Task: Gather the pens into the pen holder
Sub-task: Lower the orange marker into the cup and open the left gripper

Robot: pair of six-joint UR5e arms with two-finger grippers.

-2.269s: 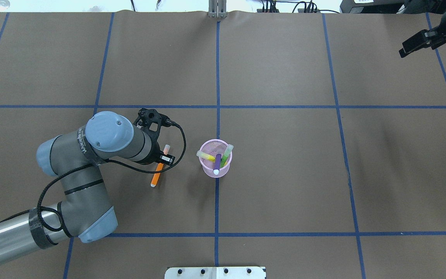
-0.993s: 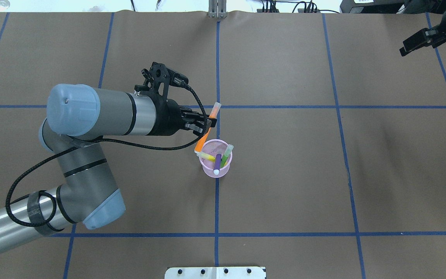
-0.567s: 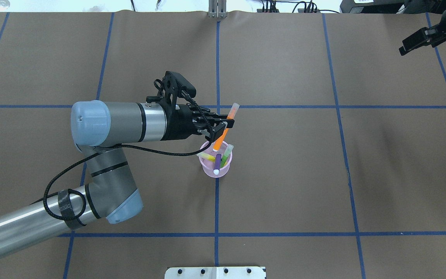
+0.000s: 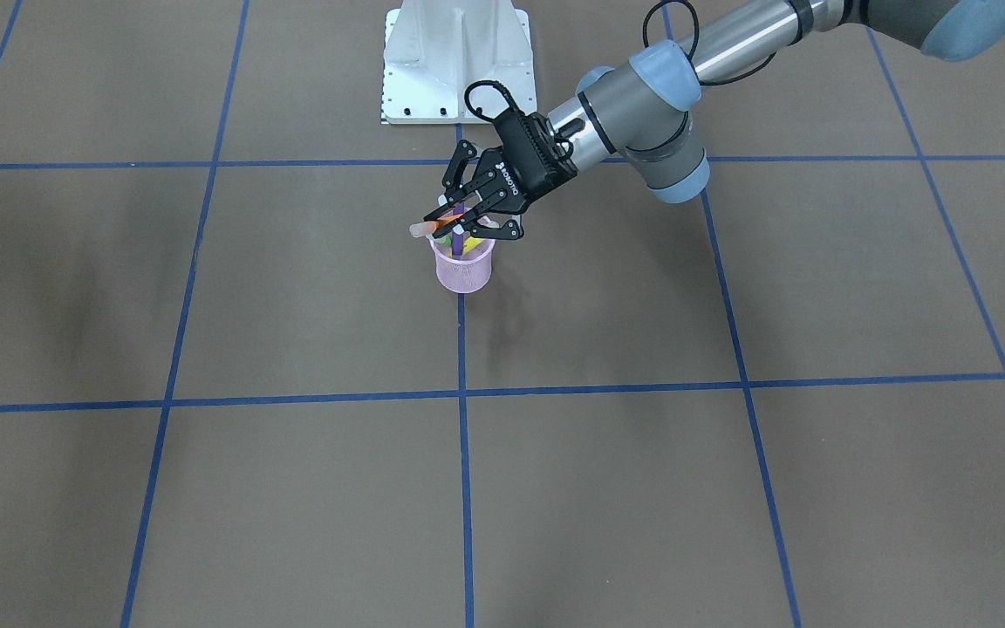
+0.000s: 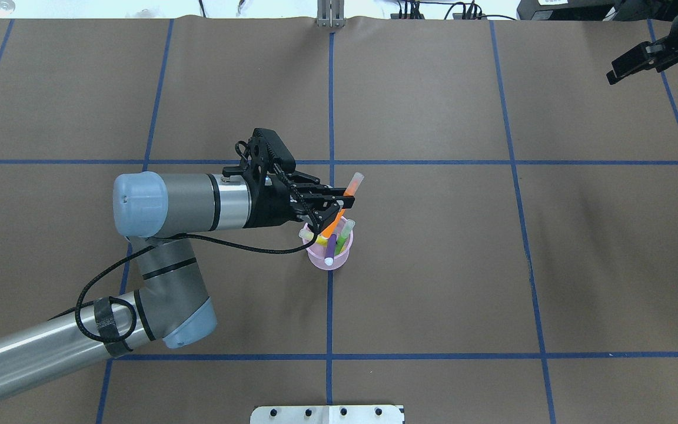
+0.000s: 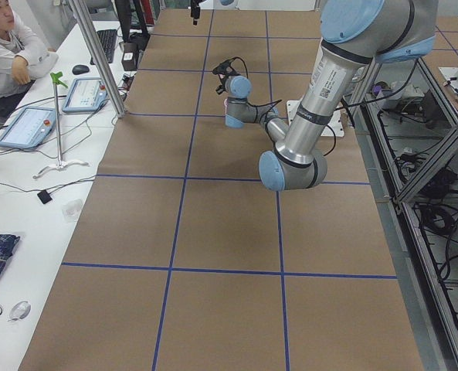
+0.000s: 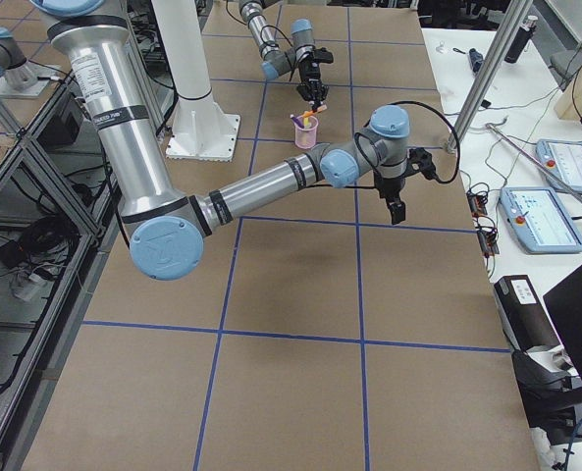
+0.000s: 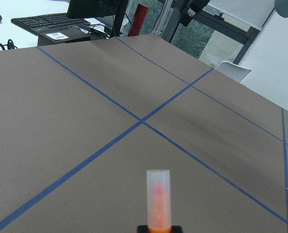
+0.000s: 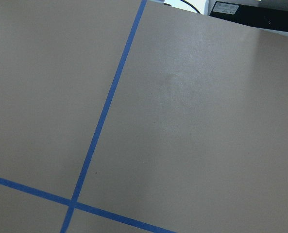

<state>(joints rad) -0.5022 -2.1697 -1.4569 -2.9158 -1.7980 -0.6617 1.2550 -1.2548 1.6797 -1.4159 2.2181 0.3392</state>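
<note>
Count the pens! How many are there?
4. The yellow pen, purple pen and green pen stand in the pink pen holder. The orange pen is gripped, tilted, by the left end effector, lower end at the holder's mouth. None seems hidden.

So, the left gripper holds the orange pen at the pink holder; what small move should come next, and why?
Probably lower a little, then open the left gripper. The orange pen is tilted, its lower end at the mouth of the pen holder, next to the yellow pen, purple pen and green pen, so releasing there should let it slide in.
</note>
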